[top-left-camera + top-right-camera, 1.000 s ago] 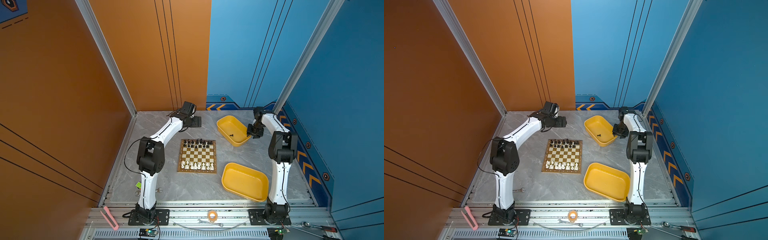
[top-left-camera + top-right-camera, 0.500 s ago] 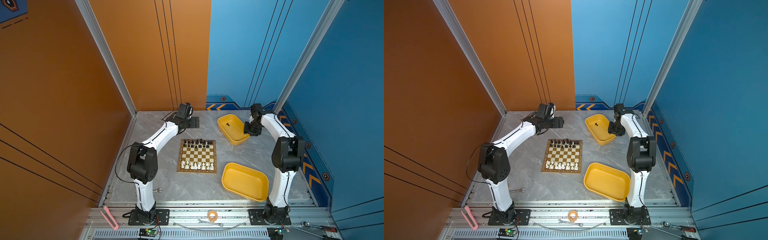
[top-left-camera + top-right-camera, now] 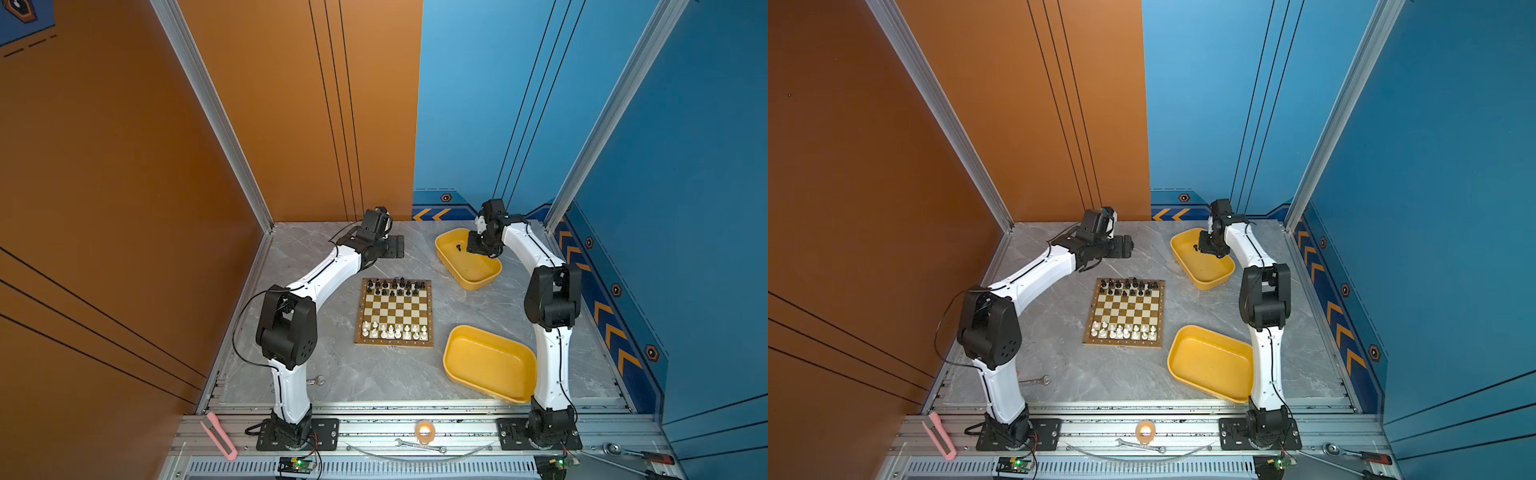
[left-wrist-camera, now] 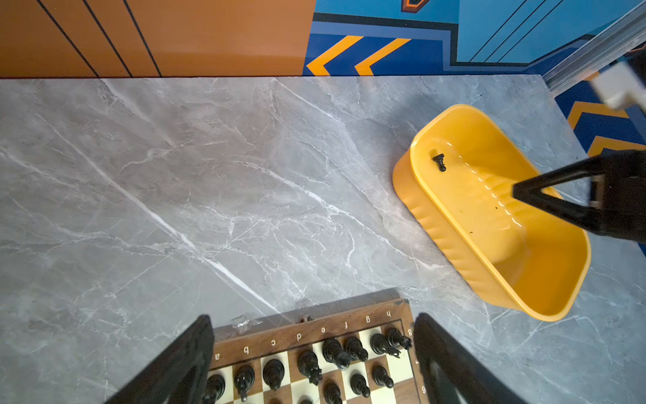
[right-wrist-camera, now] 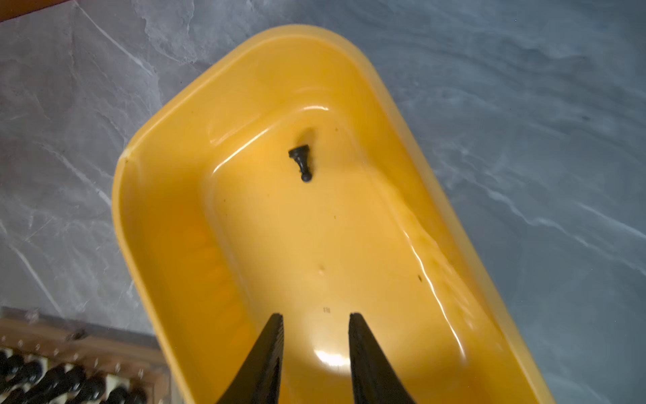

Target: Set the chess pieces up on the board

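1. our right end effector (image 5: 315,316) hung narrow, empty, over the tray (image 5: 164,227), short of the toppled black pawn (image 5: 301,162).
2. we feared narrow jaws could flick it aside.
3. left end effector (image 4: 313,318) gaped wide by the board (image 4: 349,316).

You cannot tell the chess pieces (image 3: 394,287) (image 3: 1127,286) apart by kind in both top views — too small. The right wrist view blurs the board (image 5: 63,344) and cuts it off — one corner shows. Beside the board's white rows, the right arm (image 3: 550,299) hides the yellow tray's (image 3: 478,353) far edge.
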Controlling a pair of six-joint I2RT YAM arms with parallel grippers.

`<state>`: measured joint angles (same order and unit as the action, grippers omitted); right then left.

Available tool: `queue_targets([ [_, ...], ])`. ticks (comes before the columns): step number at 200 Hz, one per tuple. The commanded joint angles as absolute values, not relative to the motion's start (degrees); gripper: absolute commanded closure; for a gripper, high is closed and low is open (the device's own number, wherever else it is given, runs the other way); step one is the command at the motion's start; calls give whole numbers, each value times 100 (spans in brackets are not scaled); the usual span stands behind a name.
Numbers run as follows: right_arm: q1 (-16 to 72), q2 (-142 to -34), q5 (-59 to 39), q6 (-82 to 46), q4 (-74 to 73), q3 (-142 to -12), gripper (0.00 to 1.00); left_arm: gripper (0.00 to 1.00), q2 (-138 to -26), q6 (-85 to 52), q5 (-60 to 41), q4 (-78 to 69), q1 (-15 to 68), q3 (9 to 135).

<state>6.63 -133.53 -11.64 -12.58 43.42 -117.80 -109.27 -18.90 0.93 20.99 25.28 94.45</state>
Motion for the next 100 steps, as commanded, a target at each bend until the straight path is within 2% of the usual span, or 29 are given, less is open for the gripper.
queue_targets([
  [1,622,-13743,-1553,-1032,3696,-12016,65,10,-10892,-1839,311,2211,2588,9865],
  [57,649,-14544,-1296,-989,3671,-12946,65,9,-11059,-1804,411,2495,2695,10234],
  [100,616,-14699,-944,-1260,3722,-13199,64,10,-11052,-1810,448,2547,2708,10232],
])
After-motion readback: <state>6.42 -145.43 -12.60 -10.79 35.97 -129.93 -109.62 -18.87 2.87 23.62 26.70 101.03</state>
